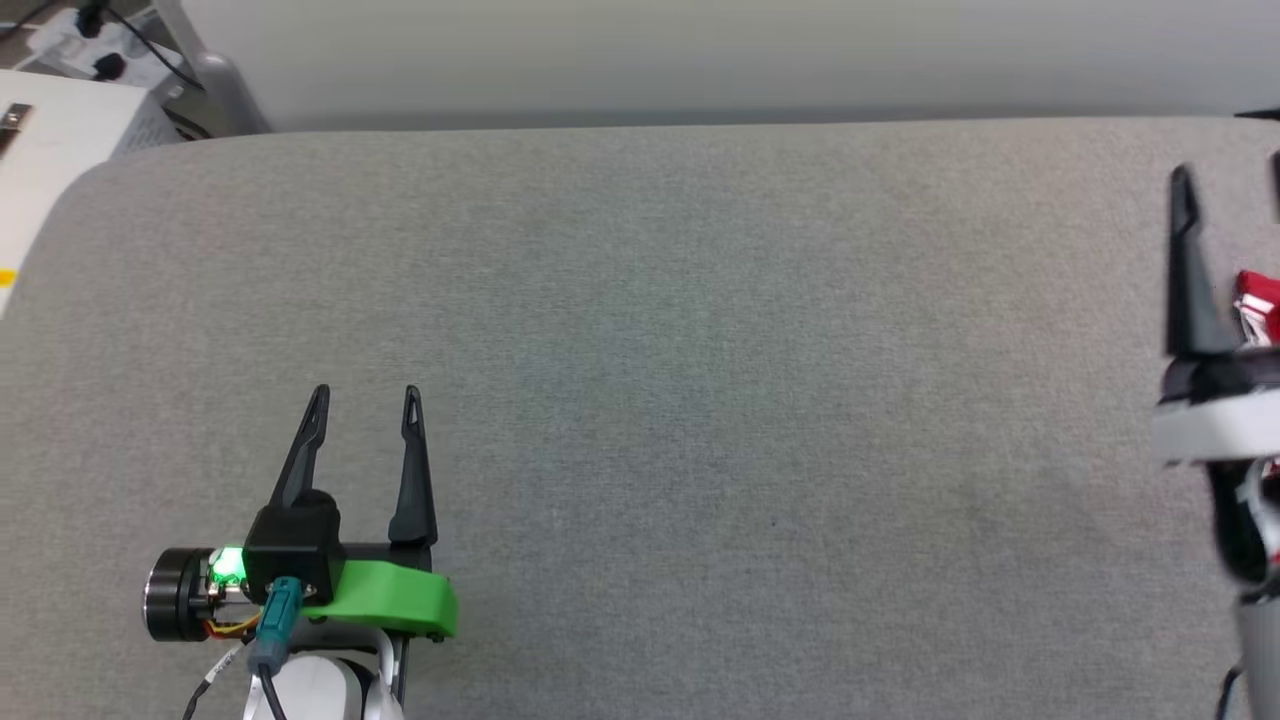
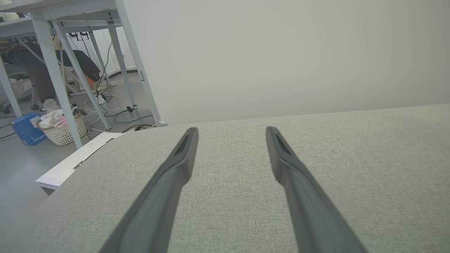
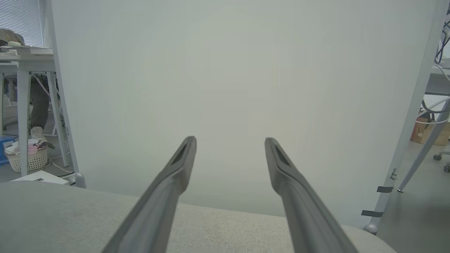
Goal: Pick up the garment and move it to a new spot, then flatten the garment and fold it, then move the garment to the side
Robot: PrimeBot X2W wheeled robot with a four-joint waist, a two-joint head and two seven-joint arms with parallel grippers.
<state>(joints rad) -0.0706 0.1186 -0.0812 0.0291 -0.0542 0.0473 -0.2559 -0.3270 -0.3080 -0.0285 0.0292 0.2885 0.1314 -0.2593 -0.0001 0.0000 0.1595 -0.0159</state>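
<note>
— What is seen nearest the robot?

— The left gripper point(image 1: 366, 392) is seen at the lower left of the head view, above a green bracket. Its two dark fingers are spread wide and pointed away from the robot. In the left wrist view point(image 2: 232, 129) bare grey cloth is seen between them.

— What is it held over?

— A table point(image 1: 700, 400) covered in grey woven fabric, with rounded far corners.

— And the other arm?

— The right gripper point(image 1: 1230, 180) is cut by the right edge of the head view, further out over the table than the left one. One finger is seen in full, the other barely. In the right wrist view point(image 3: 230, 138) the fingers are shown parted as widely, with pale wall between them.

— Where is the garment?

— A small red-and-white patch of the garment point(image 1: 1258, 300) is seen at the far right edge of the head view, just beside the right gripper's visible finger, near its base. The rest is hidden or cut off. It cannot be told whether it is touched.

— What is found beyond?

— A plain pale panel point(image 1: 700, 60) is stood along the table's far edge. Past its left end, a flat white carton point(image 2: 70, 165), white desk legs point(image 2: 52, 70), a basket point(image 2: 63, 131) of laundry and a blue box point(image 2: 24, 130) are seen on the floor.
</note>
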